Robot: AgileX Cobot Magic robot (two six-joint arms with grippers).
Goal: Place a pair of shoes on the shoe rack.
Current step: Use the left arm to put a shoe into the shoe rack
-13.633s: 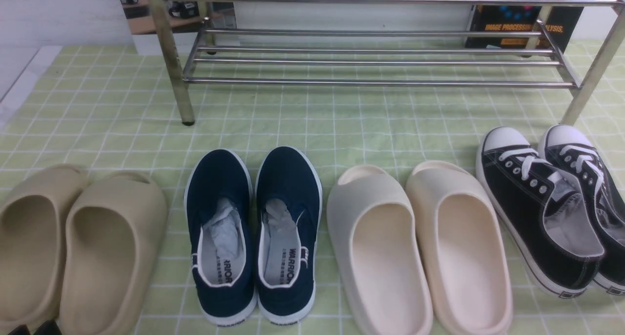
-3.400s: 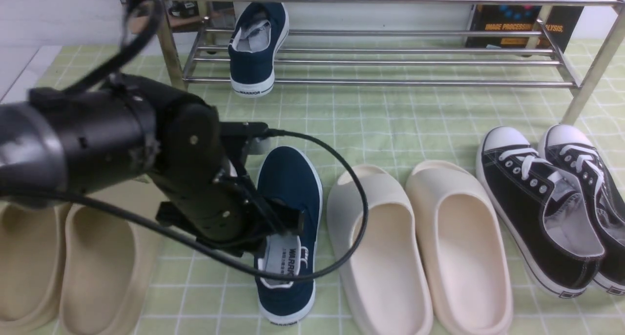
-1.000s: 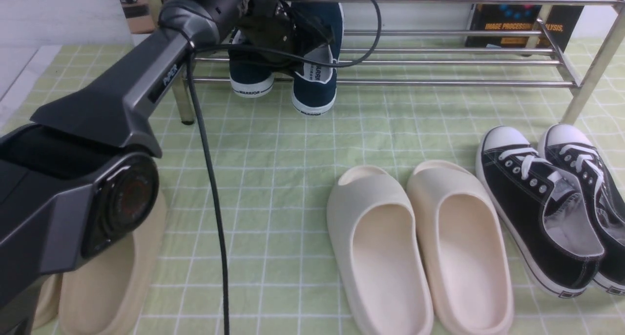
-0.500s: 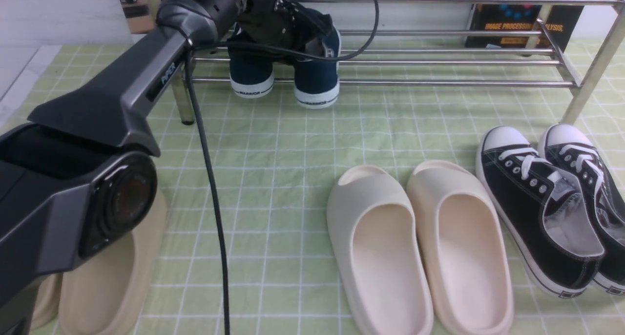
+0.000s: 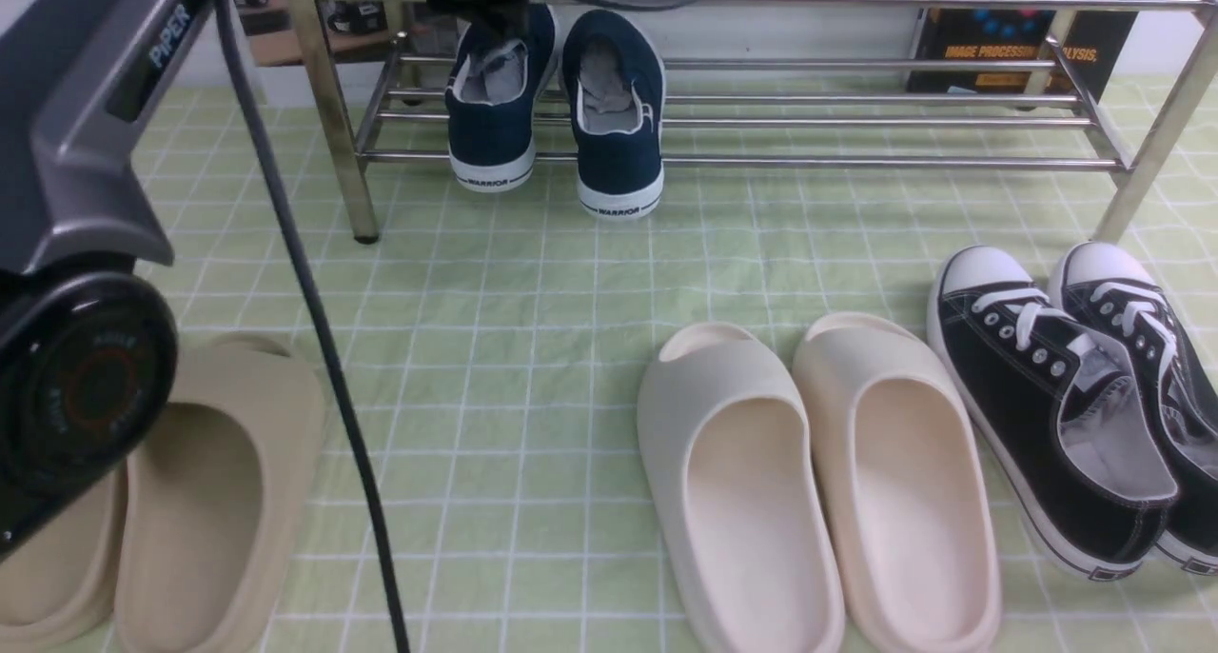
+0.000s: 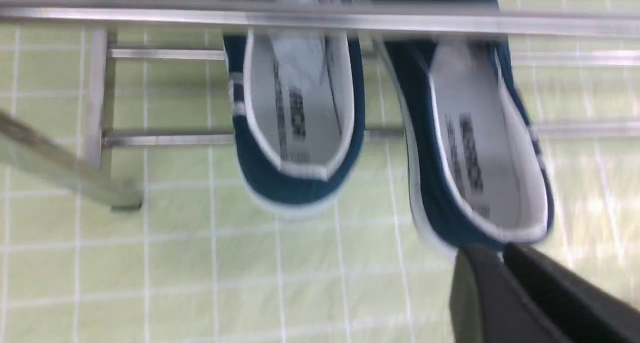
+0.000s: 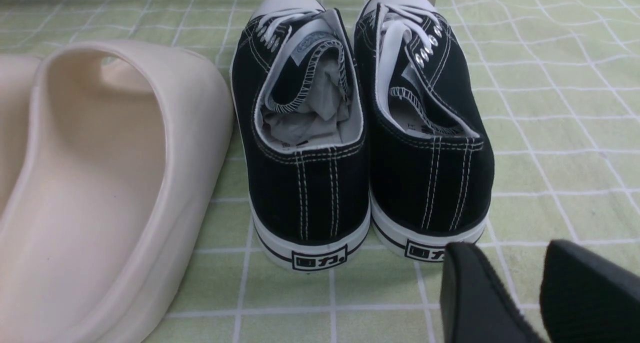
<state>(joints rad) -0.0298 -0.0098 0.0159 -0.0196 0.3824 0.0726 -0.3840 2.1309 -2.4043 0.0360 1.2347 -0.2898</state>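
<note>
Both navy slip-on shoes stand side by side on the lower bars of the chrome shoe rack (image 5: 742, 161), toes in, white heels hanging over its front bar. One shoe (image 5: 495, 101) is near the rack's left leg, the other (image 5: 617, 110) just right of it. The left wrist view looks down on them (image 6: 297, 113) (image 6: 470, 143) through a rack bar (image 6: 320, 23). My left gripper (image 6: 502, 250) hovers high above the shoes, fingers together and empty. My right gripper (image 7: 515, 250) is open and empty, low behind the black sneakers.
Black lace-up sneakers (image 5: 1047, 396) sit at the front right, cream slides (image 5: 761, 482) in the front middle, and beige slides (image 5: 209, 482) at the front left. My left arm (image 5: 86, 158) and its cable (image 5: 314, 348) cross the left side. A dark box (image 5: 1009, 34) stands behind the rack.
My left gripper has let go of the second navy shoe, which now rests on the rack beside the first. The arm has lifted up and away from it.
</note>
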